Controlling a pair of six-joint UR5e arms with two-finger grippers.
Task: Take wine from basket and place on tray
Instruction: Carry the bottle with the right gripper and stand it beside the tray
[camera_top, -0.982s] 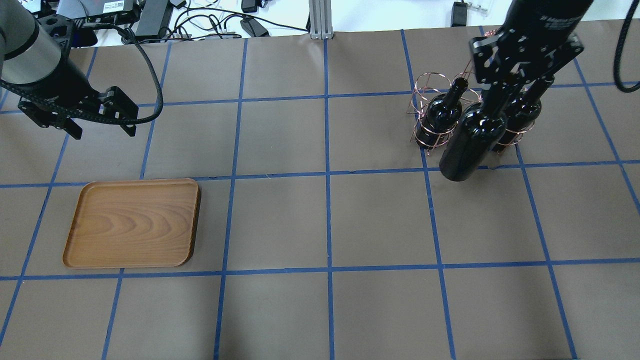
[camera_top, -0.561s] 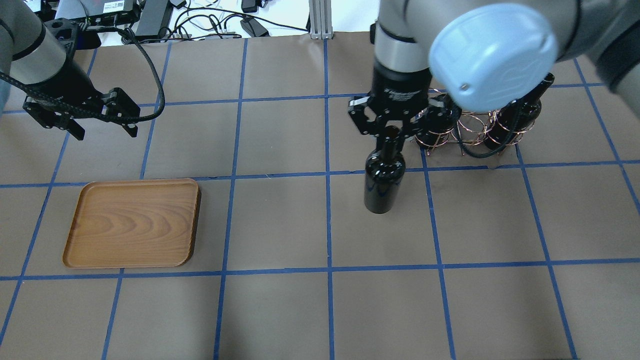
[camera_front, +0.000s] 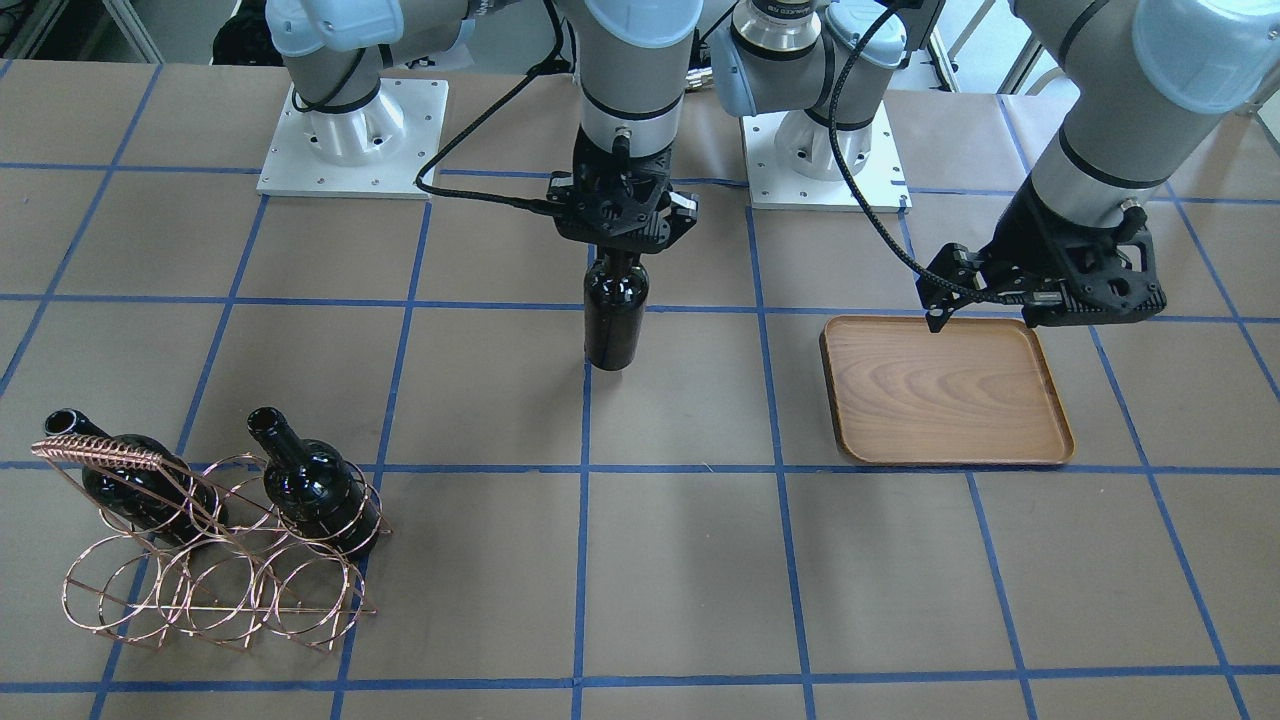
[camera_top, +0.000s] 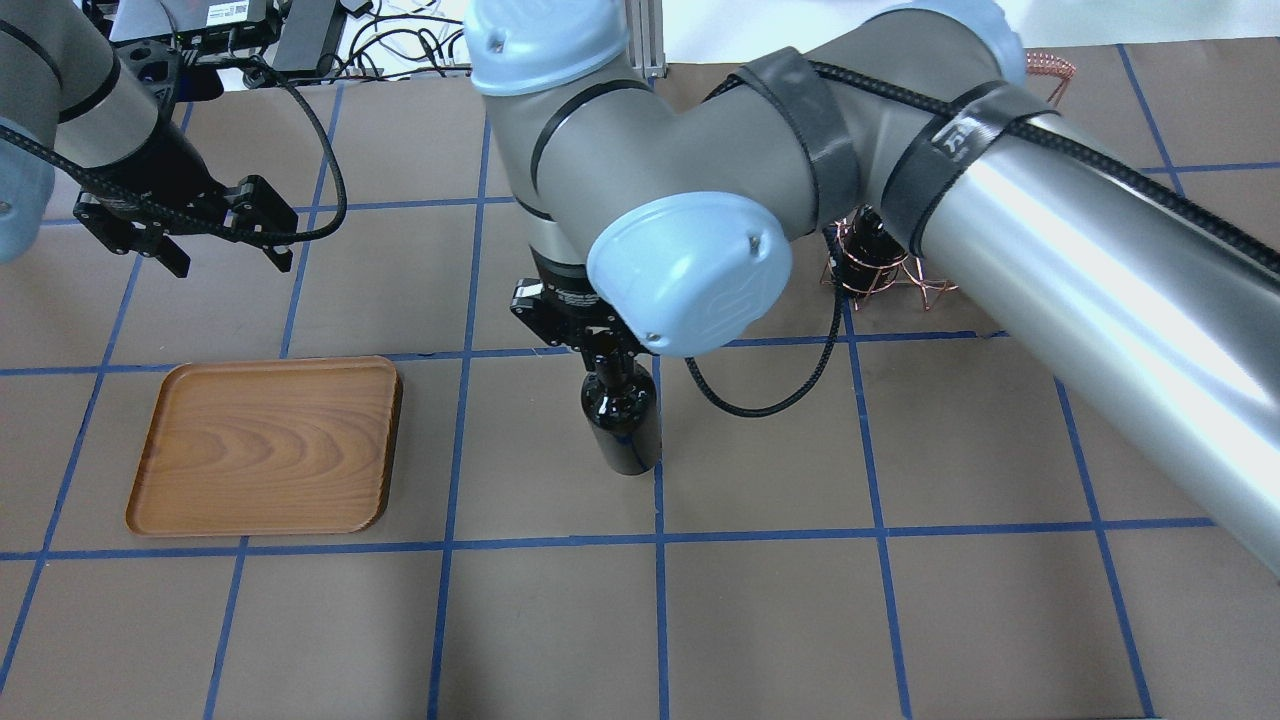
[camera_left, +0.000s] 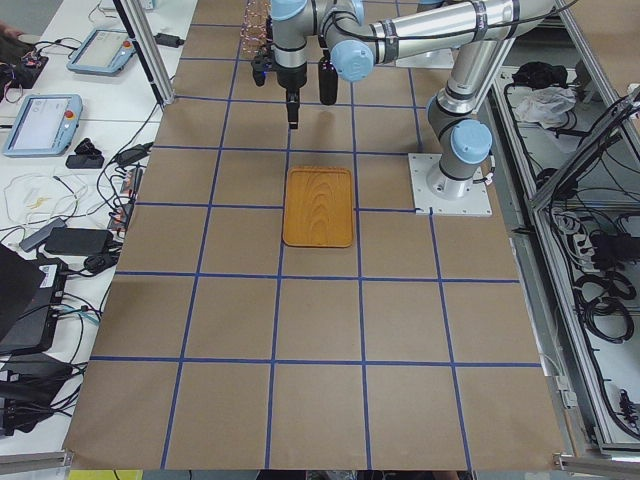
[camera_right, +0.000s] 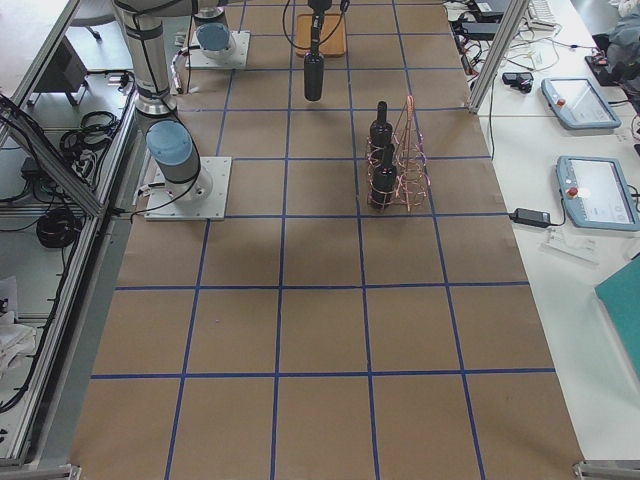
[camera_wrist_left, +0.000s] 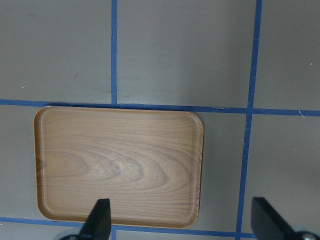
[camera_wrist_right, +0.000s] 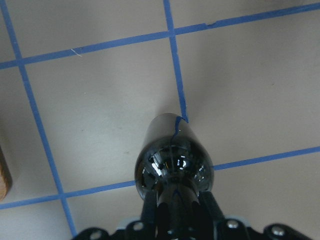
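Brown desk (camera_front: 700, 580), mid-carry: right hand (camera_front: 615, 250) gripped wine (camera_front: 613, 320) by neck, clear of basket (camera_front: 100, 452) (two bottles (camera_front: 315, 490) inside); tray (camera_front: 945, 395) placement remained.

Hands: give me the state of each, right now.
Left hand: open, holding nothing.
Right hand: closed on the neck of the wine.

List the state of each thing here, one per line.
wine: upright, gripped by its neck.
right tool: shut on the wine.
tray: flat on the table, nothing on it.
left tool: open, empty, near the tray.
basket: standing on the table, front loops vacant.
other two bottles: upright in the basket.
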